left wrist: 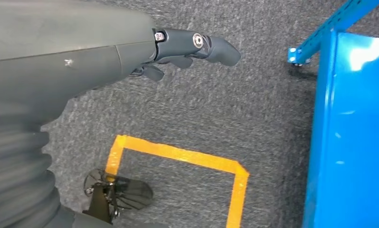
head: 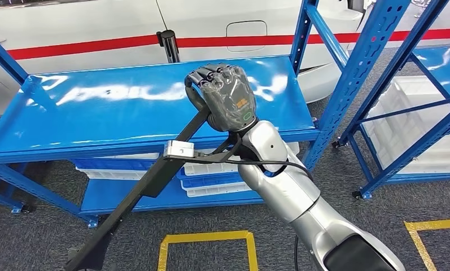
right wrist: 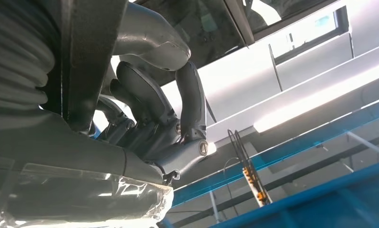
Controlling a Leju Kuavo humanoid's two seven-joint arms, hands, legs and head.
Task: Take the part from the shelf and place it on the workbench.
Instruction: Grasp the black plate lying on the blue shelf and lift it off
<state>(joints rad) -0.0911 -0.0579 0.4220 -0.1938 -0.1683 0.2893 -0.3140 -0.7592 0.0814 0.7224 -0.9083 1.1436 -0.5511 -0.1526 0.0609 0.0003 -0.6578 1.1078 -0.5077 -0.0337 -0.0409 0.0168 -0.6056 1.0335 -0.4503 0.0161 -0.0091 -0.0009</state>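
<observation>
The part is a long black bar [head: 149,180]. My right hand [head: 225,96] grips its upper end, fingers curled around it, above the front half of the blue top surface [head: 98,113] of the rack. The bar slants down and to the left, past the rack's front edge toward the floor. In the right wrist view the black bar [right wrist: 87,61] crosses inside the fingers [right wrist: 189,99] of my right hand [right wrist: 149,118]. My left hand [left wrist: 178,52] hangs over the grey carpet, holding nothing, fingers loosely extended.
White and blue bins [head: 211,180] sit on the rack's lower shelf. A second blue rack [head: 380,84] with a white bin [head: 414,113] stands to the right. A white car body [head: 98,28] is behind. Yellow tape squares [head: 205,237] mark the carpet.
</observation>
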